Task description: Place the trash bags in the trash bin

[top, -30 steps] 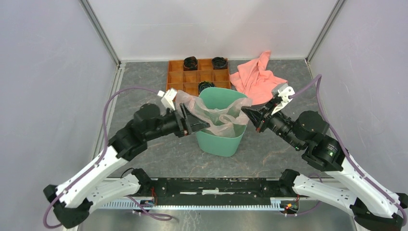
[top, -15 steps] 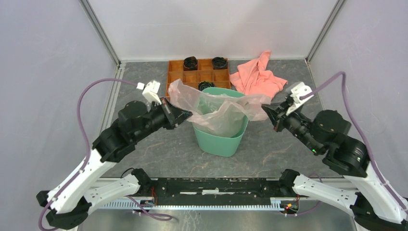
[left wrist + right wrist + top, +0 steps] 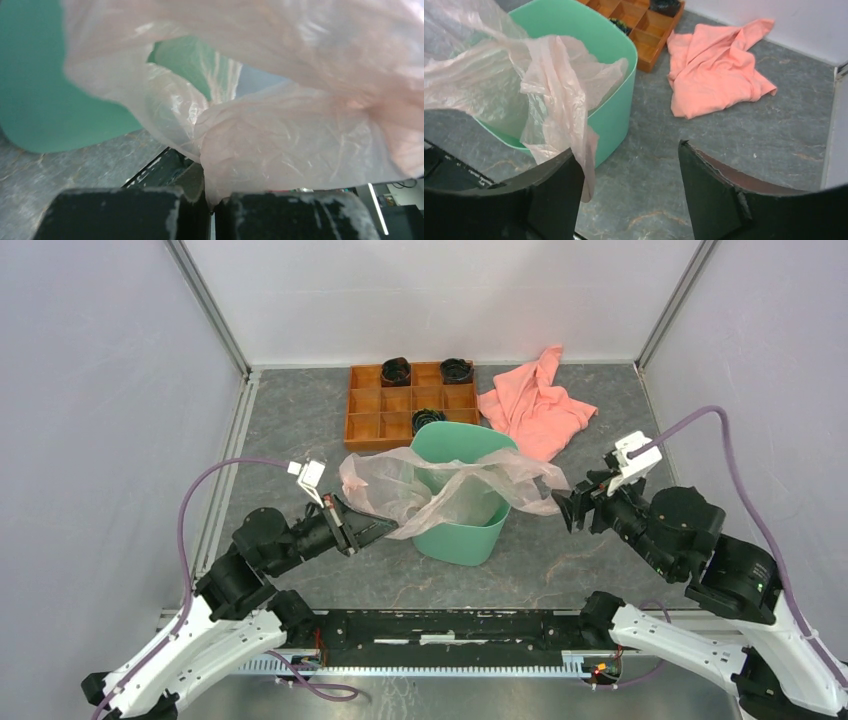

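Note:
The trash bag [image 3: 400, 495], a thin translucent pale pink film, lies stretched across the open top of the mint-green trash bin [image 3: 465, 540], part of it sagging inside and both ends hanging over the rim. My left gripper [image 3: 375, 530] is at the bin's near-left and shut on the bag's left end; in the left wrist view the bag [image 3: 300, 150] rises straight out of the closed gripper [image 3: 212, 200]. To the right of the bin, my right gripper [image 3: 629, 155] is open. A loose edge of the bag [image 3: 549, 75] hangs against its left finger [image 3: 554, 185].
An orange compartmented tray [image 3: 370, 425] holding black round parts stands behind the bin. A salmon-pink cloth towel [image 3: 535, 405] lies crumpled at the back right. White walls with metal corner posts close in the grey table [image 3: 600, 570].
My left gripper shut on the bag's left end, then pulled it toward the near edge. My right gripper opened, letting go of the right end, and drew back to the right.

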Action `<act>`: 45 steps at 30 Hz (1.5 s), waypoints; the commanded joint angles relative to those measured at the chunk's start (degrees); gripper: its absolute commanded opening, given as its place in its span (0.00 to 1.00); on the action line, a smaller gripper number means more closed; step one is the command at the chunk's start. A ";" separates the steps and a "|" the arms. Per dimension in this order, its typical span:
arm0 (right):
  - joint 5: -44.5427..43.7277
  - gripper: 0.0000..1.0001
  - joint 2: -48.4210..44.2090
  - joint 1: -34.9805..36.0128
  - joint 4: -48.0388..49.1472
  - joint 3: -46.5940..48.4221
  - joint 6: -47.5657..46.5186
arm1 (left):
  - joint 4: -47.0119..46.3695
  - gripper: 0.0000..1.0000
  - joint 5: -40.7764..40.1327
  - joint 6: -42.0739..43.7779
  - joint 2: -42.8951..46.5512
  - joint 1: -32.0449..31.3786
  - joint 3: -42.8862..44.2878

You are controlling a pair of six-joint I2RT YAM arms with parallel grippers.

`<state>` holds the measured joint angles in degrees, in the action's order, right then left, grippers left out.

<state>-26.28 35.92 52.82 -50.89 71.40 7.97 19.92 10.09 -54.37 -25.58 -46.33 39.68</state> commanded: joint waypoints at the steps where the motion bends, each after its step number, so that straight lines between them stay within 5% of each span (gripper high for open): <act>1: 7.74 0.81 0.46 -0.04 -1.92 0.02 8.59 | -9.08 0.02 4.10 -3.55 -0.94 -0.08 -0.55; 5: 15.06 0.97 -2.80 -0.01 -0.58 -1.06 14.36 | -9.77 0.02 5.92 -2.42 -3.94 -0.08 0.10; 15: 31.11 0.98 -8.55 0.02 18.02 -14.79 26.02 | -10.29 0.02 3.50 -1.97 -2.37 -0.08 -1.01; 20: 21.46 0.98 -9.30 0.00 33.32 -22.56 30.11 | -11.09 0.02 3.52 -2.94 -1.85 -0.08 -2.25; 33: -1.72 0.97 6.51 0.09 36.95 -18.23 25.93 | -11.94 0.02 5.97 -3.60 -2.99 -0.08 -2.13; 36: -6.09 0.76 7.39 0.08 37.36 -17.26 23.29 | -9.08 0.02 6.21 -2.02 -3.04 -0.08 -1.01; 41: -10.62 0.05 7.34 0.10 34.32 -15.19 18.98 | -6.21 0.02 9.20 -0.58 -3.67 -0.08 -0.50; 45: -9.36 0.01 5.36 0.05 26.84 -13.00 15.35 | -6.26 0.02 11.69 -0.66 -3.09 -0.08 -2.36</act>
<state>-33.34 43.66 52.82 -18.94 54.50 28.23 13.78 17.43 -56.07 -29.15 -46.33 37.54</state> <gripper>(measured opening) 0.015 0.035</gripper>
